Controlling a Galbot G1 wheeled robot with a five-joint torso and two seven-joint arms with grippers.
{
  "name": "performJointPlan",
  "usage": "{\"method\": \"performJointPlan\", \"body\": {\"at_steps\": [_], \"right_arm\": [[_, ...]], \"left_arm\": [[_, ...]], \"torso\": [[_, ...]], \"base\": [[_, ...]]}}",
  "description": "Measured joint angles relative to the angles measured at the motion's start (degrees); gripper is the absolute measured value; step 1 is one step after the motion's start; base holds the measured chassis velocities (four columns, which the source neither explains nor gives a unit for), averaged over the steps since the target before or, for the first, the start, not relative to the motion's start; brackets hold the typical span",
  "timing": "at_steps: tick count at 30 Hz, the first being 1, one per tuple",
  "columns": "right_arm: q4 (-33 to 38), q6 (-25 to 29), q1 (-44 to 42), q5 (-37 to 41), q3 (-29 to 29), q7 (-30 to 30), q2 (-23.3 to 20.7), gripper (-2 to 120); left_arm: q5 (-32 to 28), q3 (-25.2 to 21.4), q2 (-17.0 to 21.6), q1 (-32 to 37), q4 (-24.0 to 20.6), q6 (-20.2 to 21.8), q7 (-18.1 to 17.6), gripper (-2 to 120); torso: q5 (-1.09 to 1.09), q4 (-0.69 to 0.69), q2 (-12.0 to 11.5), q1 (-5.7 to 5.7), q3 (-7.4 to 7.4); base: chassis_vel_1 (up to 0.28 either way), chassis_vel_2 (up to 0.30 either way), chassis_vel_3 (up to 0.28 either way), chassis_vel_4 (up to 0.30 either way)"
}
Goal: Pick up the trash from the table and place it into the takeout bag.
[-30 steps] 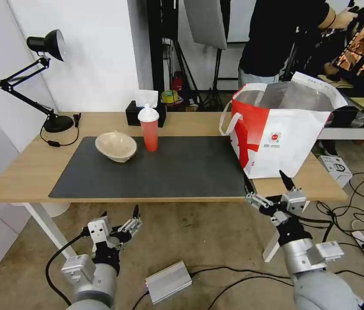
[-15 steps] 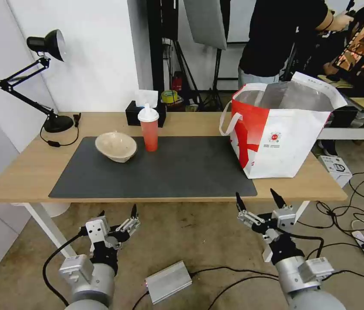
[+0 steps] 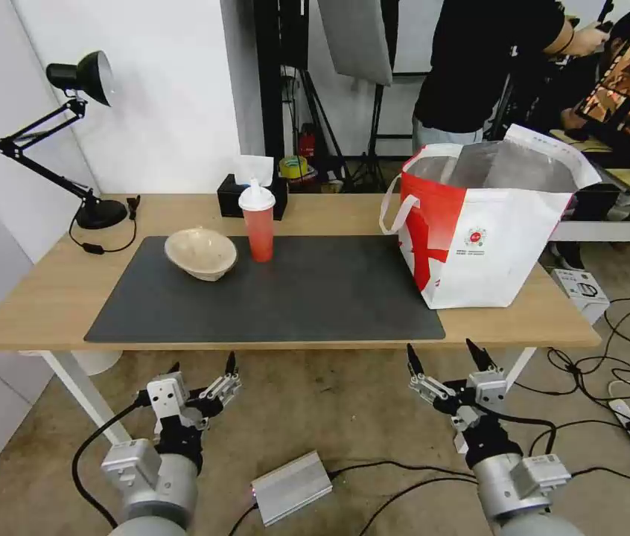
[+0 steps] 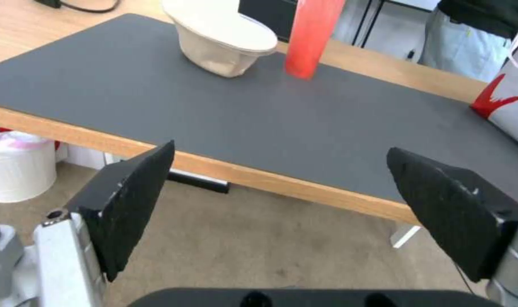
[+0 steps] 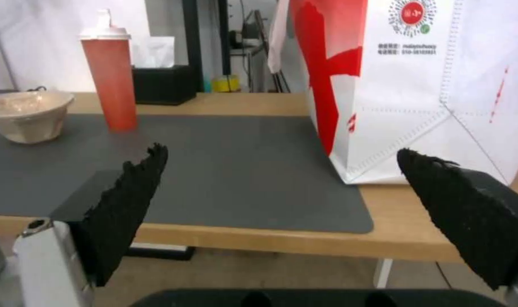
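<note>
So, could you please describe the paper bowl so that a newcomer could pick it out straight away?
Start at the long light wood-top desk and its large dark grey rectangular mat. Near the mat's far left corner sits a beige shallow paper-pulp bowl, tipped slightly. Beside it stands a tall red drink cup with a white domed lid; the bowl is low, wide, pale and lidless.

The desk (image 3: 47, 298) has a light, smooth wood-look top, part of it covered by a matt dark grey mat (image 3: 315, 298). On the mat, the beige bowl (image 3: 201, 253) looks like rough, dull paper pulp, and the red cup (image 3: 259, 231) like smooth translucent plastic under a white plastic lid. The takeout bag (image 3: 501, 246) looks like matt, finely textured white and red fabric with stitched seams and a shiny silver foil lining.
</note>
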Motion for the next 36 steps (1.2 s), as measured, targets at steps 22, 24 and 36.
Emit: {"method": "performJointPlan", "body": {"at_steps": [22, 24, 36], "right_arm": [[-0.70, 0.58, -0.84, -2.35, -0.45, 0.40, 1.58, 100], [-0.75, 0.67, -0.92, -2.50, -0.45, 0.41, 1.74, 100], [-0.18, 4.05, -1.69, -3.70, 0.05, -4.33, 2.01, 100]], "left_arm": [[1.90, 0.12, 0.03, 0.48, 0.10, -0.34, 0.34, 100], [1.92, 0.07, 0.07, 0.49, 0.09, -0.35, 0.37, 100], [3.85, -0.52, 1.17, 1.26, -0.04, -1.74, 0.80, 100]], "torso": [[0.00, 0.00, 0.00, 0.00, 0.00], [0.00, 0.00, 0.00, 0.00, 0.00], [0.00, 0.00, 0.00, 0.00, 0.00]], "base": [[0.000, 0.000, 0.000, 0.000], [0.000, 0.000, 0.000, 0.000], [0.000, 0.000, 0.000, 0.000]]}}
